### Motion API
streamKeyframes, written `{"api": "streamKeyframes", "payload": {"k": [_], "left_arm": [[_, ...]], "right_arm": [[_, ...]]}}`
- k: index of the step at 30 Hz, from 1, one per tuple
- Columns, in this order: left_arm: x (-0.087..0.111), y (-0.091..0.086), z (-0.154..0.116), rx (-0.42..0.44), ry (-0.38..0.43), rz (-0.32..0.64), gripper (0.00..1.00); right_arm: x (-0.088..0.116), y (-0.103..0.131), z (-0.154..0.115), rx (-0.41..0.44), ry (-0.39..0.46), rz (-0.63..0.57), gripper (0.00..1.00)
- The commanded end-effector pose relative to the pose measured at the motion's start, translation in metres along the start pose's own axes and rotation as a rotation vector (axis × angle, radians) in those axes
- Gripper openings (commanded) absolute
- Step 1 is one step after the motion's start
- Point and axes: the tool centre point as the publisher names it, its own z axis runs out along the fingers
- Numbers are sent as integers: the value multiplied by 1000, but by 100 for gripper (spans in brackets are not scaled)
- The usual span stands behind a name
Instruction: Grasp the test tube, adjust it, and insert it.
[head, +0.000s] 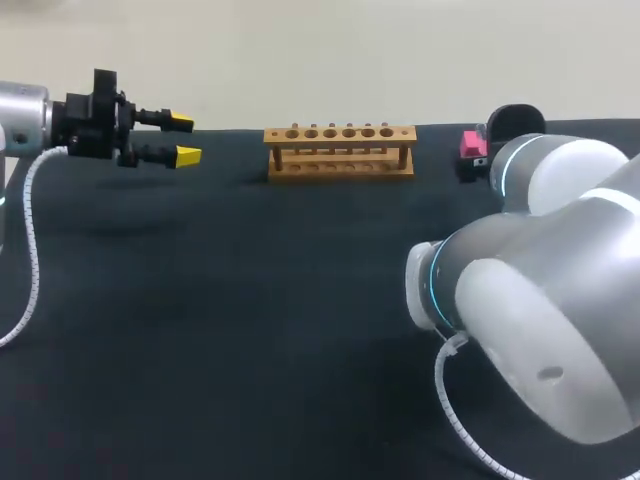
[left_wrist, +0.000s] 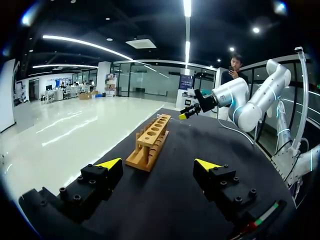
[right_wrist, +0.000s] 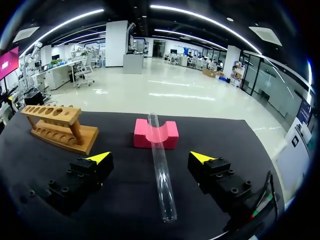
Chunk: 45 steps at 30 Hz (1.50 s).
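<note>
A clear test tube (right_wrist: 162, 175) lies with its far end resting in a pink cradle block (right_wrist: 156, 134) and its near end on the black table. My right gripper (right_wrist: 150, 158) is open and straddles the tube, with neither finger touching it. The wooden tube rack (head: 340, 150) stands at the back middle of the table with all its holes empty. It also shows beside the right gripper as the rack (right_wrist: 60, 127). My left gripper (head: 183, 138) hovers open and empty at the back left, pointing toward the rack (left_wrist: 150, 142). In the head view my right arm hides the tube.
The pink block (head: 472, 145) sits at the back right, partly behind my right arm (head: 540, 300), which fills the right foreground. A black cloth (head: 250, 320) covers the table. From the left wrist, my right gripper (left_wrist: 186, 113) shows beyond the rack.
</note>
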Motion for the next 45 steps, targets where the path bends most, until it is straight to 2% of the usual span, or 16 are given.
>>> {"api": "streamKeyframes", "payload": {"k": [1, 6, 13, 36, 43, 45], "left_arm": [[1, -2, -1, -5, -3, 3, 100], [1, -2, -1, -5, -3, 3, 100], [1, -2, -1, -5, -3, 3, 100], [1, -2, -1, -5, -3, 3, 100], [1, -2, -1, -5, -3, 3, 100], [1, -2, -1, -5, -3, 3, 100]], "right_arm": [[4, -11, 12, -105, -12, -8, 100], [6, -14, 23, -138, -13, -30, 100], [7, -16, 33, -200, 0, 14, 100], [21, -18, 56, -265, 23, 30, 100], [22, -15, 60, -279, 20, 29, 90], [22, -15, 60, -285, 19, 28, 91]]}}
